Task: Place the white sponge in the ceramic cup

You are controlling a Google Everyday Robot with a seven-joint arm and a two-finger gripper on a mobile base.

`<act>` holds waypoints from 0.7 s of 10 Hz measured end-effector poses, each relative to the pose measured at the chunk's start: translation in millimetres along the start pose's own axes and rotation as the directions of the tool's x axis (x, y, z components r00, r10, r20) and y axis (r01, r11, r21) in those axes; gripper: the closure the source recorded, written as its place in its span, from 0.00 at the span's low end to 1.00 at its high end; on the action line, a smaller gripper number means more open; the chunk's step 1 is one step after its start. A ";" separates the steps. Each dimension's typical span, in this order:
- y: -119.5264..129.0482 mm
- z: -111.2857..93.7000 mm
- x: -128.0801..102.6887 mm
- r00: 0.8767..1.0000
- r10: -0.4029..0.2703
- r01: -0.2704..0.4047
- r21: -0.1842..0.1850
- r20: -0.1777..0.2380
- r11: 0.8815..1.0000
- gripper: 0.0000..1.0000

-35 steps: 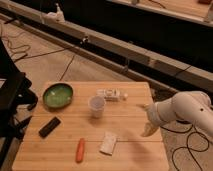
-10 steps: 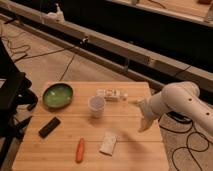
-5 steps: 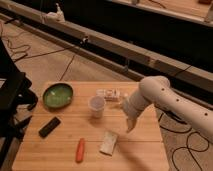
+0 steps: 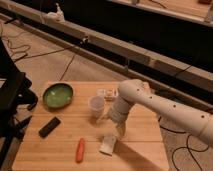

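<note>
Low over the bench (image 4: 50, 150), the end effector (image 4: 120, 131) is pointing downward; it is spread. Just beside it, nearer the camera and leftward, the white sponge (image 4: 108, 144) is lying flat, unheld, likely the pickup target. Beyond it, the ceramic cup (image 4: 96, 106) is standing upright, its mouth open to receive the sponge.

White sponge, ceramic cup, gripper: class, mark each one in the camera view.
white sponge (image 4: 108, 145), camera view, middle of its top face.
ceramic cup (image 4: 96, 109), camera view, front of its wall.
gripper (image 4: 120, 132), camera view, its tip, close above the white sponge's right end.
</note>
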 end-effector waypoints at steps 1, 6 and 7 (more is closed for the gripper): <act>0.4 2.1 -1.6 1.000 -0.013 0.013 -0.010 0.005 1.000 0.20; 6.7 3.4 0.7 1.000 -0.029 0.029 -0.033 0.003 0.999 0.20; 9.7 6.5 3.8 0.999 -0.034 0.034 -0.043 0.012 0.999 0.20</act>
